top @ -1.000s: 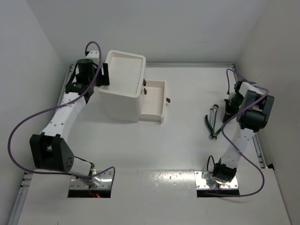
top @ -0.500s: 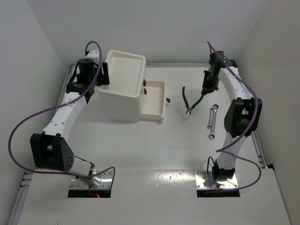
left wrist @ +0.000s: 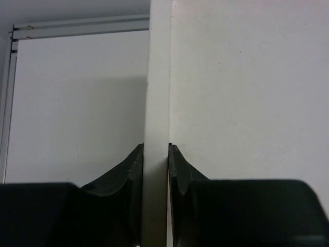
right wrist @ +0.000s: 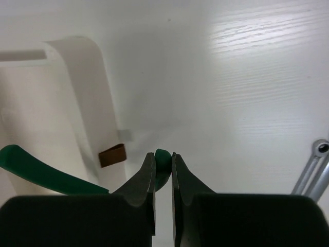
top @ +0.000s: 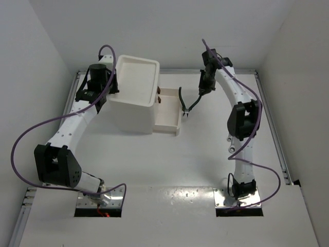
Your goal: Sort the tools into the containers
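The white drawer unit [top: 134,98] stands at the back left with its lowest drawer [top: 168,117] pulled out. My left gripper [top: 114,85] is shut on the unit's left rim wall [left wrist: 156,103], one finger on each side. My right gripper [top: 202,91] is shut on one handle of the green-handled pliers [top: 190,107], which hang nose down just right of the open drawer's front. In the right wrist view that green handle [right wrist: 163,160] sits between the jaws and the other handle [right wrist: 36,172] sticks out to the left. A silver wrench [right wrist: 313,172] lies on the table at the right.
The brown handle [right wrist: 112,155] on the open drawer's front is close to the pliers. Two more brown handles [top: 159,95] show on the unit's right face. The right arm's links [top: 241,121] cover most of the wrenches. White walls enclose the table at the back and both sides.
My left gripper has closed on the unit's rim. My right arm swung from the right side toward the back left, lifting the green pliers from the table over to the open drawer.
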Controlling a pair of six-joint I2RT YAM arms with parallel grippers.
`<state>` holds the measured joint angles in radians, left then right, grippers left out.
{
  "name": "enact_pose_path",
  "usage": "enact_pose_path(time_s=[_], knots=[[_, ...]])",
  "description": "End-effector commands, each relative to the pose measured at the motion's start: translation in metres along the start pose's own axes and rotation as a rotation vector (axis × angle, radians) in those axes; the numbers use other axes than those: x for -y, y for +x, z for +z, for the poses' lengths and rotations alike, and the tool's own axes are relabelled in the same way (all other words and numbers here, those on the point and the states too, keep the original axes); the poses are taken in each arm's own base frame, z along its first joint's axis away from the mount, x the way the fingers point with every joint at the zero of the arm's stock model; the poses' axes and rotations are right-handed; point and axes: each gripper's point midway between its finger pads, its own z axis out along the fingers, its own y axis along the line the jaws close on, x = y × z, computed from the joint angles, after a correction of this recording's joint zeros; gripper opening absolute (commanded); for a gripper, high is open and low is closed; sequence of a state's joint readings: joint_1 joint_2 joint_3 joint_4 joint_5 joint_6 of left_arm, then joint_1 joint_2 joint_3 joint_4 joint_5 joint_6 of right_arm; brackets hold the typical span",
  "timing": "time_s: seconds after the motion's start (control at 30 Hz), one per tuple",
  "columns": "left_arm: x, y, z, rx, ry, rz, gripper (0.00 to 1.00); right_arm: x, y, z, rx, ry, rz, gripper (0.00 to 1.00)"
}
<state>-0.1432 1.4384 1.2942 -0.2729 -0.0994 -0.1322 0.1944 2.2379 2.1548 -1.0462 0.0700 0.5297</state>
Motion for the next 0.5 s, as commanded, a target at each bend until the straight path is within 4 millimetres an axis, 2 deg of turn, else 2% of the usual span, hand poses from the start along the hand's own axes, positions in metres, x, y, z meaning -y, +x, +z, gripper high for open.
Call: enact_pose_path(time_s=[0.0, 0.13, 0.17, 0.23, 0.3, 0.47], knots=[[-0.01, 0.006, 0.004, -0.032, -0.046, 0.003, 0.2, -0.028, -0.011, -0.026, 0.056, -0.02, 0.048, 0.0], [-0.012, 0.006, 0.004, -0.031, -0.055, 0.012, 0.19, -0.057, -0.002, -0.026, 0.047, -0.066, 0.07, 0.0], [-0.012, 0.006, 0.004, -0.031, -0.055, 0.012, 0.19, -0.058, -0.002, -0.026, 0.047, -0.066, 0.081, 0.0], [-0.012, 0.009, 0.007, -0.041, -0.056, 0.013, 0.19, -0.069, 0.01, -0.02, 0.023, -0.067, 0.064, 0.0], [-0.012, 0.009, 0.007, -0.041, -0.056, 0.013, 0.19, -0.066, 0.014, -0.014, 0.012, -0.049, 0.072, 0.0], [-0.01, 0.009, 0.007, -0.041, -0.047, 0.013, 0.19, -0.077, 0.02, -0.007, -0.002, -0.051, 0.087, 0.0]])
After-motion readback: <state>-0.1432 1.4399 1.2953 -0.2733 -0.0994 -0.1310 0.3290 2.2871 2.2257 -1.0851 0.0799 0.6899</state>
